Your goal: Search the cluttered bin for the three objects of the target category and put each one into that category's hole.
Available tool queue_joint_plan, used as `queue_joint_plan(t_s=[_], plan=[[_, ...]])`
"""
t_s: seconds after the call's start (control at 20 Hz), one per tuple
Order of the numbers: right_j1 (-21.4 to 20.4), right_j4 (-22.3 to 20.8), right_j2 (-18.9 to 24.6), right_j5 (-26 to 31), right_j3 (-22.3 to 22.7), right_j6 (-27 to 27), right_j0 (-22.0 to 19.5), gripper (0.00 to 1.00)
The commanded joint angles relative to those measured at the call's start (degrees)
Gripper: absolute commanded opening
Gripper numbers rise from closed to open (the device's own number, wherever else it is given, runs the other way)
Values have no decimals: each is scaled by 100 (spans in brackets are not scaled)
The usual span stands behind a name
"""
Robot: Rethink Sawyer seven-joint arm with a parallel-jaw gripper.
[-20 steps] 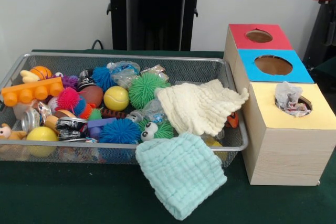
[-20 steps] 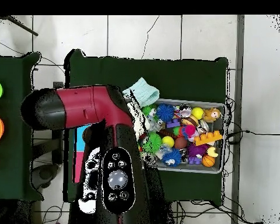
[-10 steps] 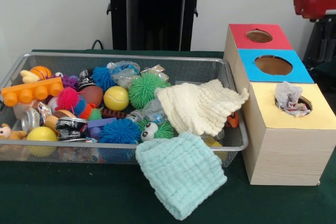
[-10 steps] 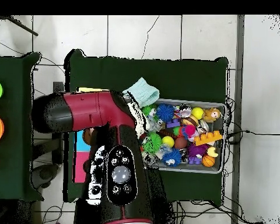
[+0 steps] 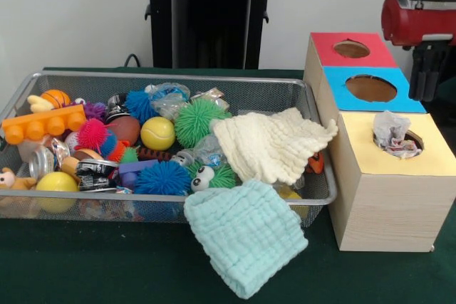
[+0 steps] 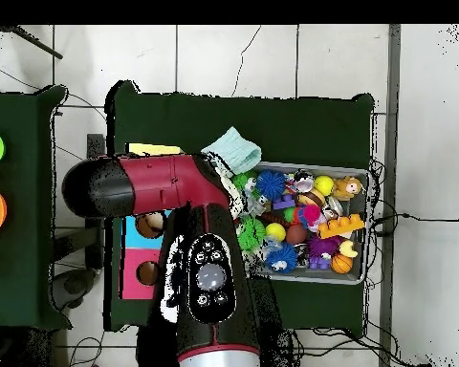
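A wire mesh bin (image 5: pixel 235 90) holds several toys: spiky balls, a yellow ball (image 5: pixel 157 133), an orange brick (image 5: pixel 43 124) and crinkled clear wrappers (image 5: pixel 168 98). A cream cloth (image 5: pixel 271 144) lies on the bin's right part. A mint cloth (image 5: pixel 246 233) hangs over its front rim. To the right stands a wooden box with a red hole (image 5: pixel 351 49), a blue hole (image 5: pixel 370 88) and a yellow hole (image 5: pixel 399 140); a crumpled wrapper (image 5: pixel 392 133) sticks out of the yellow one. My gripper (image 5: pixel 425 76) hangs at the box's right side, above the table.
In the overhead view the red and black arm (image 6: pixel 200 258) covers much of the box (image 6: pixel 138 277) and the bin's left end (image 6: pixel 248 229). The mint cloth (image 6: pixel 233 150) lies on the green table (image 6: pixel 300 119) beside the bin.
The arm has moved left in the front view, coming further into the picture at the box's right side. Nothing in the bin or the box has shifted.
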Motion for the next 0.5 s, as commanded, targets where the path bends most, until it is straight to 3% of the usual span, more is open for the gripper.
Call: queue_joint_plan(t_s=[0.05, 0.5], plan=[[253, -284, 582, -250, 652, -176, -285, 0], [372, -530, 376, -298, 481, -39, -125, 0]])
